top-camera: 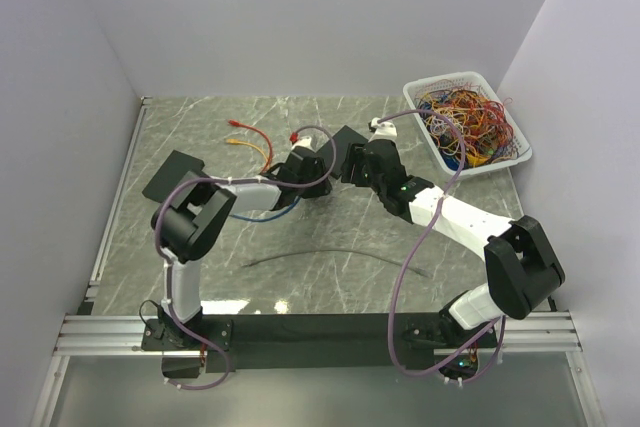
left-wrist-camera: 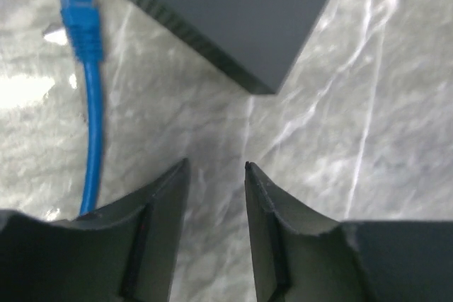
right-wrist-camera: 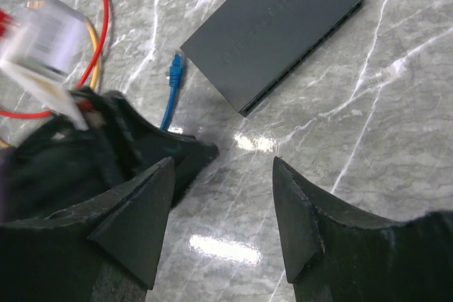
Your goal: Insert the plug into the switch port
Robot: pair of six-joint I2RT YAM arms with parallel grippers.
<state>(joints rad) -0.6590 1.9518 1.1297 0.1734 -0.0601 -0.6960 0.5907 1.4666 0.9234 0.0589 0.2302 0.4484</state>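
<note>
With nothing being held in the parted fingers of the left gripper (left-wrist-camera: 216,167) or right gripper (right-wrist-camera: 223,164), the blue plug (left-wrist-camera: 78,5) is lying loose on the table (left-wrist-camera: 354,139) just left of the switch (left-wrist-camera: 233,12), grasping and insertion both being awaited.

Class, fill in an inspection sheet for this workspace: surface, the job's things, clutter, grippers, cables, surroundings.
Surface: marble table, glare patches.
Job's things: switch flat on table; blue plug lying beside it, apart, not inserted.
Clutter: basket full of wires, far right; black pad, far left.
Grippers: left gripper open, empty, near switch; right gripper open, empty.
Cables: red cable and orange cable beyond left arm; dark cable loose mid-table.
Surroundings: plain white walls.
</note>
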